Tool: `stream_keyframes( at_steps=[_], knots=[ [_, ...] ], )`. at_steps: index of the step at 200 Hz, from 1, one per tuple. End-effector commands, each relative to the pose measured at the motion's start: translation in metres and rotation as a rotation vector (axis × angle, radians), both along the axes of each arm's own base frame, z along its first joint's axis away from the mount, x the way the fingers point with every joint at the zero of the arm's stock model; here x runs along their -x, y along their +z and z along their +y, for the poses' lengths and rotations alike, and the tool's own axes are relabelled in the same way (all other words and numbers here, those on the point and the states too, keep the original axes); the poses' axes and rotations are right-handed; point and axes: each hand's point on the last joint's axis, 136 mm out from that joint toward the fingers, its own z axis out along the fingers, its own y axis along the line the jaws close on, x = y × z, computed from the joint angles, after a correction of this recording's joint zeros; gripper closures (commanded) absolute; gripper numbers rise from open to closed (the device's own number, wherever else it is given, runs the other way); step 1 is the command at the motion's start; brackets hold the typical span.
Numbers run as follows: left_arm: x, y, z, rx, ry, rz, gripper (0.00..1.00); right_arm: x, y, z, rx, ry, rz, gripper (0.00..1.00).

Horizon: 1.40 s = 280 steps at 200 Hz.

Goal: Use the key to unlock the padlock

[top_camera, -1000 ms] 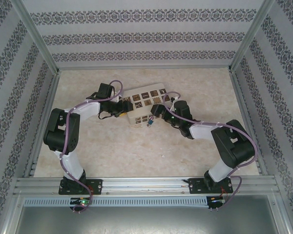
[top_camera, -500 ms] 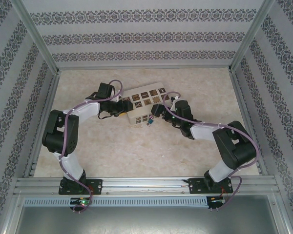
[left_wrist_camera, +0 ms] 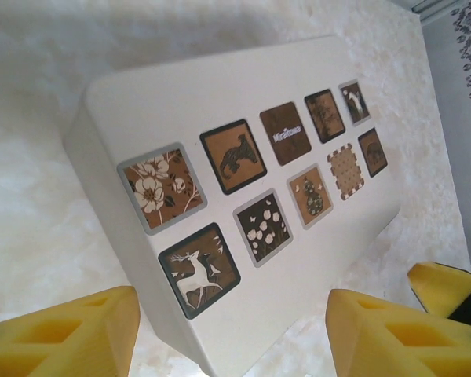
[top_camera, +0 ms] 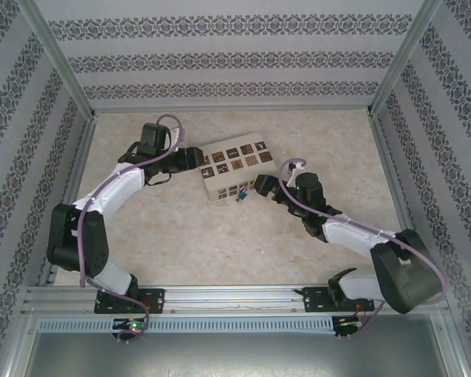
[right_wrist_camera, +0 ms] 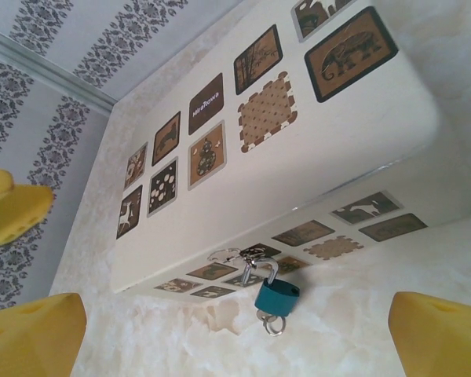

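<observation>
The small blue padlock [right_wrist_camera: 277,298] hangs by its silver shackle from the clasp on the front side of the white box [right_wrist_camera: 298,157]. From the top it is a tiny speck, the padlock [top_camera: 240,195]. The key [right_wrist_camera: 270,320] sticks out of the padlock's underside with a small ring on it. My right gripper [right_wrist_camera: 235,345] is open, a little short of the padlock, its yellow fingers wide on either side. My left gripper [left_wrist_camera: 231,345] is open at the box's left corner, and its fingers [left_wrist_camera: 63,338] stand apart from the box [left_wrist_camera: 243,102].
The box [top_camera: 234,165] lies mid-table on the pale marbled top [top_camera: 220,236], with my left gripper [top_camera: 195,159] and right gripper [top_camera: 261,185] at its two ends. Patterned walls and metal rails close in the table on three sides.
The left arm has stretched out and its gripper has slid back along the box's left end, jaws wider. The right gripper has drawn back from the padlock towards the right.
</observation>
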Motion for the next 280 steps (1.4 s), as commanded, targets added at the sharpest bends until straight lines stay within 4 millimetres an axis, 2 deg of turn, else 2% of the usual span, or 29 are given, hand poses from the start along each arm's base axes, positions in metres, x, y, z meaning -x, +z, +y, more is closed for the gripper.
stream_keyframes(
  at_steps=[1, 31, 79, 112, 154, 232, 280],
  knots=[
    [0.000, 0.028, 0.012, -0.079, -0.015, -0.112, 0.34, 0.004, 0.001, -0.015, 0.039, -0.045, -0.022, 0.02],
    [0.002, 0.055, 0.003, -0.084, -0.115, -0.234, 0.26, 0.011, 0.005, -0.023, 0.052, -0.062, -0.036, 0.02],
    [-0.003, 0.059, -0.023, -0.022, -0.283, -0.239, 0.23, 0.016, 0.009, -0.028, 0.066, -0.067, -0.037, 0.02],
    [-0.015, 0.049, -0.039, 0.079, -0.317, -0.202, 0.24, 0.019, 0.011, -0.027, 0.065, -0.056, -0.047, 0.02],
    [-0.022, 0.036, -0.052, 0.100, -0.368, -0.150, 0.25, 0.024, 0.005, -0.029, 0.064, -0.052, -0.034, 0.02],
    [-0.018, 0.004, -0.089, 0.127, -0.457, -0.055, 0.26, 0.024, -0.002, -0.023, 0.063, -0.029, -0.013, 0.02],
    [-0.015, -0.023, -0.092, 0.111, -0.469, 0.019, 0.27, 0.025, -0.009, -0.019, 0.076, -0.015, -0.002, 0.02]
  ],
)
